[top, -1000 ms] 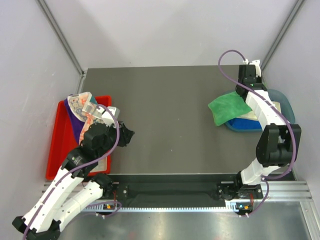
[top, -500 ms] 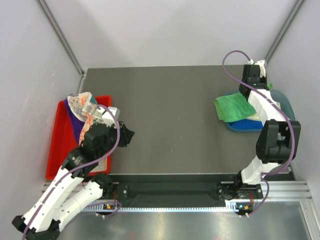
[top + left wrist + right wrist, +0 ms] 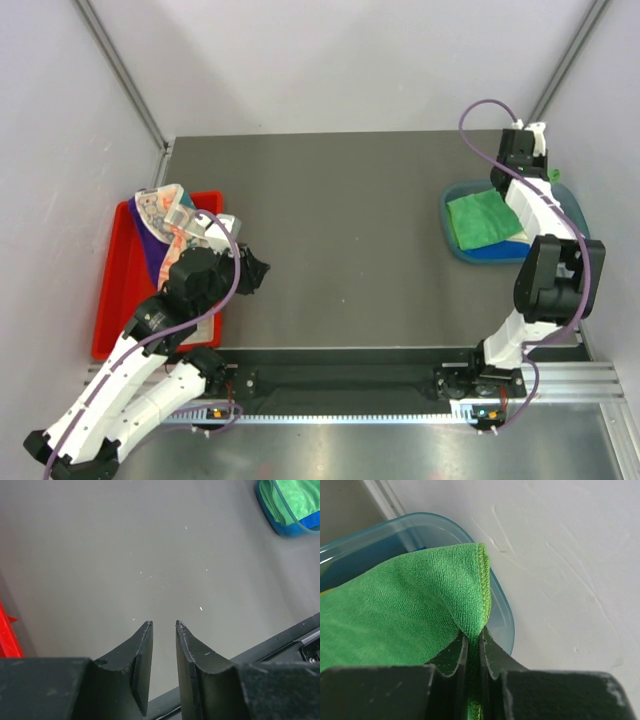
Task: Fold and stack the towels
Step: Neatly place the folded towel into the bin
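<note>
The green towel [image 3: 480, 220] lies folded on top of the translucent blue bin [image 3: 452, 243] at the right. My right gripper [image 3: 545, 172] is shut on its far right corner, close to the wall. In the right wrist view the gripper [image 3: 474, 632] pinches the towel's hemmed corner [image 3: 470, 580] above the bin's rim [image 3: 502, 615]. A royal blue towel [image 3: 500, 251] shows under the green one. A purple towel [image 3: 145, 240] and a white one with orange print [image 3: 168, 213] lie bunched in the red tray [image 3: 112, 295]. My left gripper [image 3: 255, 272] [image 3: 164, 624] is open and empty over bare table.
The grey table [image 3: 330, 230] is walled on three sides by white panels. The right wall [image 3: 560, 555] is very close to my right gripper. The bin with the green towel also shows far off in the left wrist view [image 3: 290, 505]. A black rail [image 3: 340, 380] runs along the near edge.
My right gripper has moved right toward the wall, dragging the green towel off the table until it lies wholly over the bin. The left arm has not moved.
</note>
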`<state>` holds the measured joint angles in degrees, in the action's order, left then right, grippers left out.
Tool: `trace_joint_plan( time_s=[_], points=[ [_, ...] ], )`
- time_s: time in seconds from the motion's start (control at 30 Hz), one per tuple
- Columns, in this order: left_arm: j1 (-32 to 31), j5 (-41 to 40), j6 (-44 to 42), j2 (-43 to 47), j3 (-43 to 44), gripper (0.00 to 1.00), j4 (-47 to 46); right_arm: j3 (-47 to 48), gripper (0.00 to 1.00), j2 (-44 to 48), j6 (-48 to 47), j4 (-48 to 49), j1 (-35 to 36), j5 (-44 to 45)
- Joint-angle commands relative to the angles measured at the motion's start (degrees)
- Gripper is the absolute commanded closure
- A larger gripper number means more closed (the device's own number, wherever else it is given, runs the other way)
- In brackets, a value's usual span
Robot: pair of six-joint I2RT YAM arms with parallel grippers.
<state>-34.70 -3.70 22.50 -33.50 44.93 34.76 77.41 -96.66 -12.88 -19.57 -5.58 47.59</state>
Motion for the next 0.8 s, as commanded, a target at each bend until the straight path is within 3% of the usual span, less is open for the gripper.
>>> trace_joint_plan(
  time_s=[0.0,0.03,0.07,0.13,0.17,0.27,0.5,0.6,0.77],
  points=[
    [-0.54,-0.07,-0.35,0.54,-0.1,0.69,-0.92,2.92,0.96,-1.76,3.03,0.77,-2.5,-1.44],
    [-0.46,-0.07,-0.44,0.54,-0.02,0.69,-0.84,4.06,0.89,-2.47,3.91,-0.45,-2.94,-1.54],
    [-0.55,-0.07,-0.44,0.54,-0.1,0.69,-0.84,4.5,0.7,-3.17,4.79,-1.25,-3.11,-1.54],
    [-0.55,0.01,-0.44,0.54,-0.19,0.69,-0.84,5.03,0.52,-4.06,6.55,-2.31,-3.12,-2.06],
    [-0.55,-0.07,-0.44,0.54,-0.1,0.69,-0.84,5.21,0.36,-4.06,7.08,-2.4,-3.2,-2.24],
    [-0.55,-0.07,-0.44,0.45,-0.1,0.69,-0.84,6.52,0.2,-4.06,9.54,-4.15,-3.64,-3.29],
    [-0.55,-0.78,-0.35,0.27,-0.19,0.68,-0.92,10.48,0.01,-0.04,18.13,-9.25,-3.56,-8.38],
    [-0.63,-1.56,-0.27,0.27,-0.28,0.67,-0.84,9.61,0.0,4.62,21.66,-9.61,-2.77,-13.74],
    [-0.55,-2.71,-0.09,-0.08,-0.28,0.67,-0.66,2.85,0.0,13.5,23.08,-7.24,5.13,-14.46]
  ],
)
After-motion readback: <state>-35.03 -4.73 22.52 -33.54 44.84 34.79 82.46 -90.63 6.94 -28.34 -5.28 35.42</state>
